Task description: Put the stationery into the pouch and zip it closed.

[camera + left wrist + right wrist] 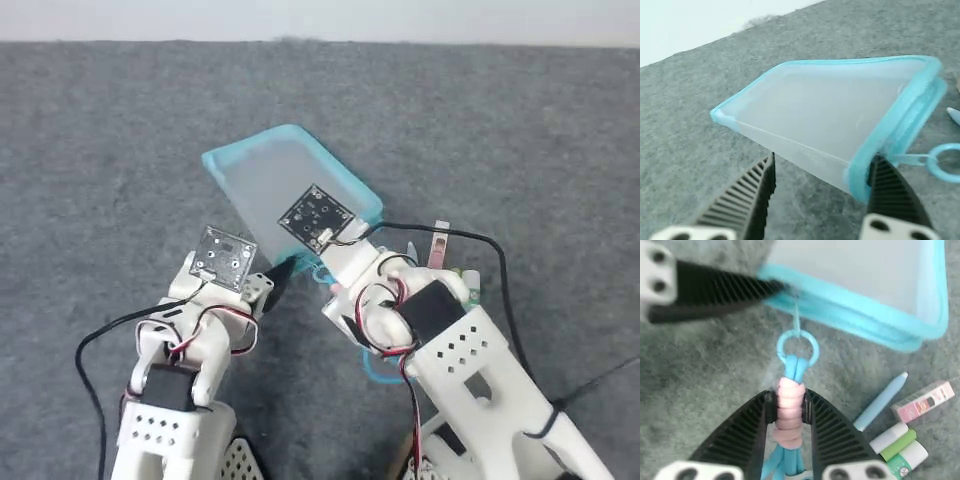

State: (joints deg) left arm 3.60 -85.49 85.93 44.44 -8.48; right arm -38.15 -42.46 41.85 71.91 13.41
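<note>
High view: overhead, from behind both arms, looking steeply down on the grey felt table [100, 150]. Wrist views: close and low, looking past the left gripper [824, 161] and the right gripper [788, 396], which clamps the pink-wrapped blue pull cord [789, 430]. All three share the translucent turquoise-edged zip pouch [275, 180].

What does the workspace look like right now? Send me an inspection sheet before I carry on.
Surface: grey mat.
Job's things: pouch mid-mat; pen, pink box and markers lie on the mat beside it, outside the pouch; pull hangs from the pouch's corner.
Clutter: nothing seen.
Claws: left claw open, astride the pouch's corner; right claw shut on the pull.
Cables: black cable arcs from the right arm over the mat; a second one trails by the left arm.
Surroundings: pale wall beyond the mat.
</note>
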